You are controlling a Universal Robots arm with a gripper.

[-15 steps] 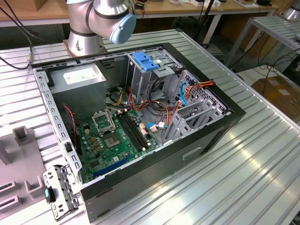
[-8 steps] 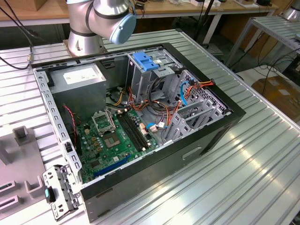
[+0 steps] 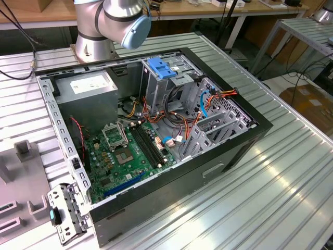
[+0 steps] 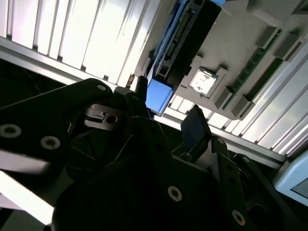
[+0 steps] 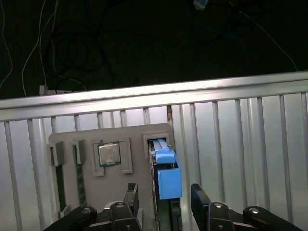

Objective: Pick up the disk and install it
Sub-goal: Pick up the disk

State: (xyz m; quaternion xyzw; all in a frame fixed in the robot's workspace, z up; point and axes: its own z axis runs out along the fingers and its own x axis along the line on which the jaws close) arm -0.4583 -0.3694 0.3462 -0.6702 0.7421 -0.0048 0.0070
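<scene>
Over the ribbed aluminium desk (image 5: pixel 240 144), the claw (image 5: pixel 164 191) is half open astride the blue-railed disk (image 5: pixel 166 166), which is stood on edge in a grey holder (image 5: pixel 132 139).

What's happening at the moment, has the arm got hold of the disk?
Not yet. In the first wrist view the gripper hangs over the grey holder plate on the slatted table. Its jaws are open, one on either side of the disk, which stands on edge in a slot of that plate. Gaps show between the jaws and the disk, so nothing is gripped. The open computer case sits on the table in the exterior view.
</scene>
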